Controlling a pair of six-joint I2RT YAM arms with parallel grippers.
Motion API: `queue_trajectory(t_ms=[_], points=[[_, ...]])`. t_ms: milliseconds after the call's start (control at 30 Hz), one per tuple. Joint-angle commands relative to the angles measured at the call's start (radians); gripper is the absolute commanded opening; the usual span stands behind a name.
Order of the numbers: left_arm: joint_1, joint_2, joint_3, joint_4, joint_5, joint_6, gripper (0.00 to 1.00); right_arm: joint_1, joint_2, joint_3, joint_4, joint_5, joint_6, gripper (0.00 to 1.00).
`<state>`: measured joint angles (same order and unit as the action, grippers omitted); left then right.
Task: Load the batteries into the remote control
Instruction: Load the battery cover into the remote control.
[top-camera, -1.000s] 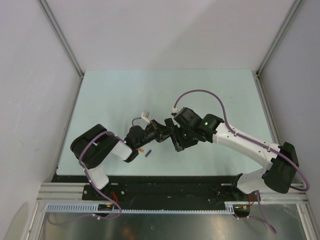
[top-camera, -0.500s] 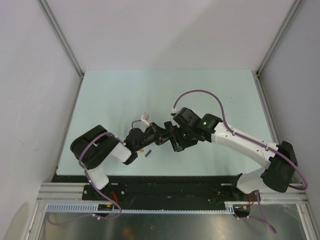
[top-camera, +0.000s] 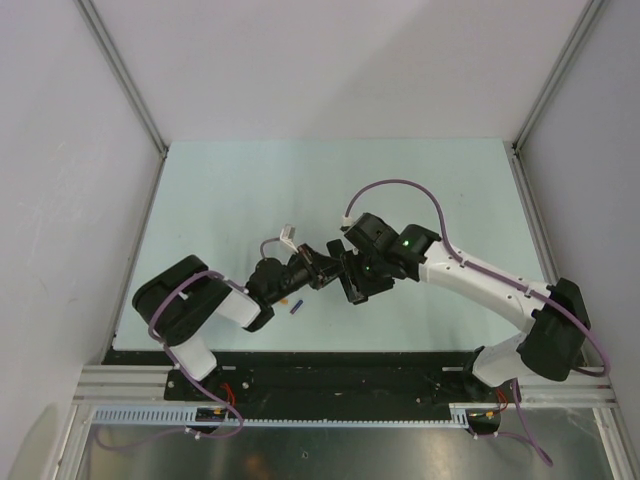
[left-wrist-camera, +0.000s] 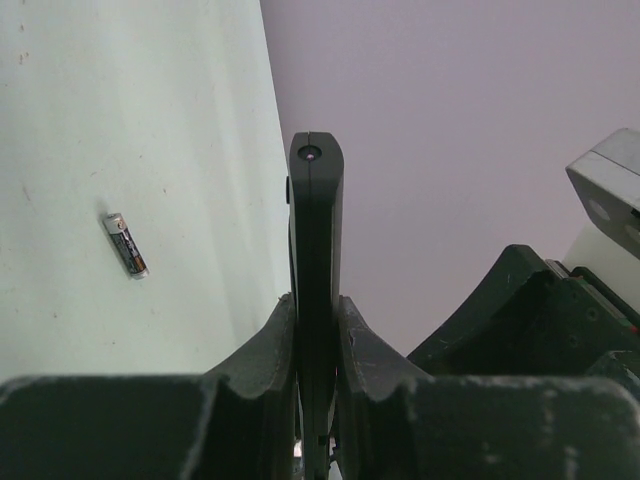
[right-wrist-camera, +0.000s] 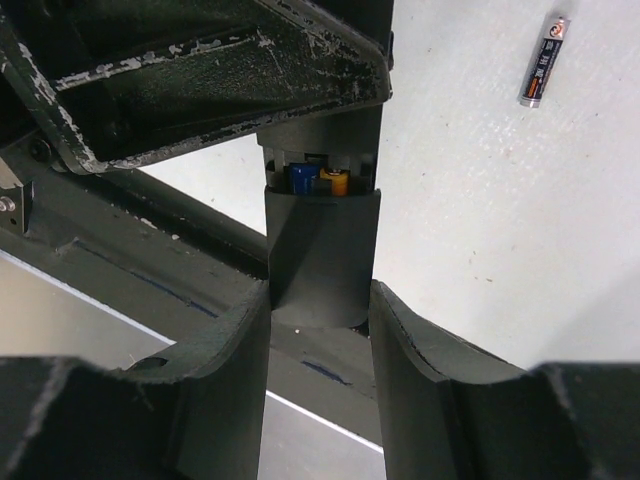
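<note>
Seen from above: a pale green table (top-camera: 250, 200), and on its near half two arms bent toward each other. On one side the left arm (top-camera: 200, 305), folded short. On the other the right arm (top-camera: 480, 285), stretched longer, with a purple cable looping over it. Both meet a little in front of the middle of the table, and hold between them the remote control (left-wrist-camera: 316, 220), a slim black bar. In the left wrist view, the left gripper (left-wrist-camera: 315, 310) closed tight on the remote control: one finger pressed to each flat face, the bar standing edge-on and reaching out well past the fingertips. In the right wrist view, the right gripper (right-wrist-camera: 320, 300) closed on one end of the same bar, with both fingers touching its sides. Just past those fingers, under the scuffed black body of the left gripper, an open battery slot (right-wrist-camera: 276, 165) in the remote control. Inside it, side by side, the ends of a blue battery (right-wrist-camera: 300, 180) and an orange battery (right-wrist-camera: 335, 182). Flat on the table, well apart from the remote control and touching nothing, one loose battery (left-wrist-camera: 127, 245), dark with an orange end. Too small to read the print on it.
</note>
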<state>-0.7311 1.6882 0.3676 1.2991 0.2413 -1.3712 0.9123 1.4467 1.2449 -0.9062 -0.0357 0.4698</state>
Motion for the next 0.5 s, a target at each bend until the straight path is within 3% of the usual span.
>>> queue_trajectory(t_ms=[0, 467], points=[[-0.011, -0.045, -0.013, 0.365, -0.033, 0.041, 0.00, -0.003, 0.006, 0.048, -0.019, -0.006, -0.005, 0.29], [-0.025, -0.064, -0.021, 0.365, -0.051, 0.080, 0.00, -0.001, 0.034, 0.062, -0.033, 0.026, -0.013, 0.29]])
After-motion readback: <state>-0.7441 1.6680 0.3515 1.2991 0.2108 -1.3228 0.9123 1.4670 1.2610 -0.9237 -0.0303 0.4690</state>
